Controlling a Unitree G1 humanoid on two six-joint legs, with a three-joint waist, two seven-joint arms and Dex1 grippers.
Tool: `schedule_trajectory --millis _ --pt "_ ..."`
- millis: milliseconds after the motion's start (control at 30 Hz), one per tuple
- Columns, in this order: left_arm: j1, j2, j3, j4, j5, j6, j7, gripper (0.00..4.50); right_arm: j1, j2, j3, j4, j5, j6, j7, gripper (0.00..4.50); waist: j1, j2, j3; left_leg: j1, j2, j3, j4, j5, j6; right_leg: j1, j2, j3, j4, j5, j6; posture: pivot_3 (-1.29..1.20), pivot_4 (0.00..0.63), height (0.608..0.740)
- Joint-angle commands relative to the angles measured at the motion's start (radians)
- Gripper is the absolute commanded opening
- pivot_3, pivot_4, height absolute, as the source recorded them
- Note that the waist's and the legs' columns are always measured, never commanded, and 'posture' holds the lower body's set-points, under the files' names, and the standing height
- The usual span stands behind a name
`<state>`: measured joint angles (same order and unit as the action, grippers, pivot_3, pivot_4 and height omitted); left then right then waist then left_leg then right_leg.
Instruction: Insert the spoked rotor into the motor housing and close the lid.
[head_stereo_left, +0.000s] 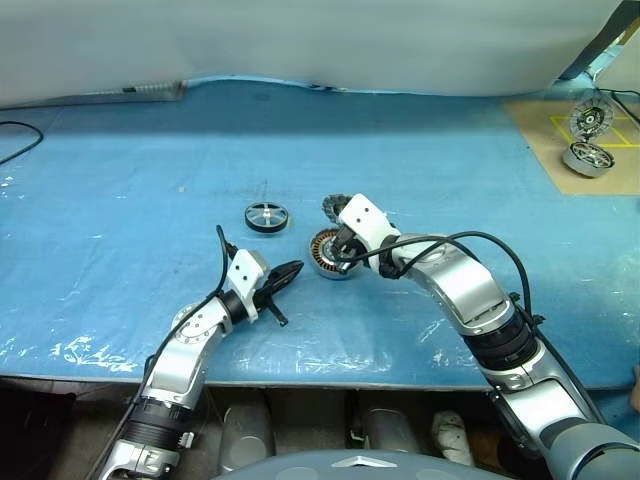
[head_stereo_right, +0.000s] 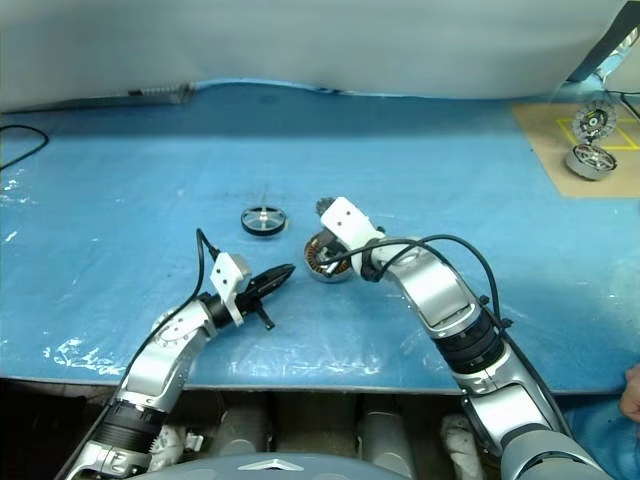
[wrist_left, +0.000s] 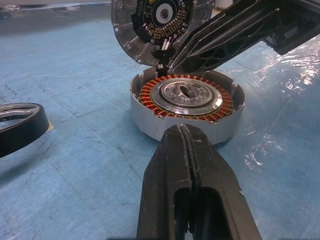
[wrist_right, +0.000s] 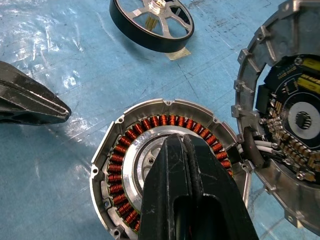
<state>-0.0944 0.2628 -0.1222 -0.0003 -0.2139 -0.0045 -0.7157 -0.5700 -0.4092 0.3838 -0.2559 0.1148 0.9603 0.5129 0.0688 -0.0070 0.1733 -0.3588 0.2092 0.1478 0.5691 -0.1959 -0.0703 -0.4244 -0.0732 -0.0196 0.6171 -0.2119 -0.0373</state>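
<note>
The motor housing (head_stereo_left: 326, 252) sits open on the blue table, its copper windings (wrist_right: 117, 165) showing. Its lid (wrist_right: 285, 125) stands tilted up at the housing's far rim, joined by wires, with the circuit side showing. The spoked rotor (head_stereo_left: 266, 216), black-rimmed with silver spokes, lies flat on the table a short way left of the housing and beyond it. My right gripper (head_stereo_left: 342, 254) is shut and empty, its tip over the housing's centre beside the raised lid. My left gripper (head_stereo_left: 297, 268) is shut and empty, pointing level at the housing's near left side, a little short of it.
On a brown board at the far right are two more motor parts (head_stereo_left: 589, 138). A black cable (head_stereo_left: 15, 135) lies at the far left. The table's front edge (head_stereo_left: 300, 383) runs just before my arms. A person's hand (head_stereo_right: 630, 392) shows at the right edge.
</note>
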Motion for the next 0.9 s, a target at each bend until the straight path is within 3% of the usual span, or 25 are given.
schedule_trajectory --millis 33,433,900 --pt "0.005 -0.002 -0.002 -0.013 -0.004 -0.025 -0.001 0.00 0.003 0.009 0.001 0.038 -0.027 -0.065 -0.009 0.02 0.000 0.000 0.000 0.000 0.000 0.000 0.000 0.000 0.000 0.000 0.000 0.000 0.000 0.000 0.000 0.00 0.150 0.740" --pt "0.009 0.000 -0.002 -0.011 -0.002 -0.027 -0.001 0.00 0.044 0.040 0.007 0.104 -0.041 -0.106 -0.019 0.02 -0.001 0.000 0.000 0.000 0.000 0.000 0.001 0.000 0.000 0.001 0.000 0.001 0.002 0.000 0.000 0.00 0.150 0.740" --pt "0.013 0.003 -0.005 -0.020 -0.002 -0.017 0.000 0.00 0.071 0.021 -0.048 -0.052 -0.020 -0.047 0.005 0.02 -0.001 0.000 0.000 0.005 0.000 0.001 -0.002 0.000 0.000 0.002 0.000 0.001 0.000 0.000 0.000 0.00 0.150 0.740"
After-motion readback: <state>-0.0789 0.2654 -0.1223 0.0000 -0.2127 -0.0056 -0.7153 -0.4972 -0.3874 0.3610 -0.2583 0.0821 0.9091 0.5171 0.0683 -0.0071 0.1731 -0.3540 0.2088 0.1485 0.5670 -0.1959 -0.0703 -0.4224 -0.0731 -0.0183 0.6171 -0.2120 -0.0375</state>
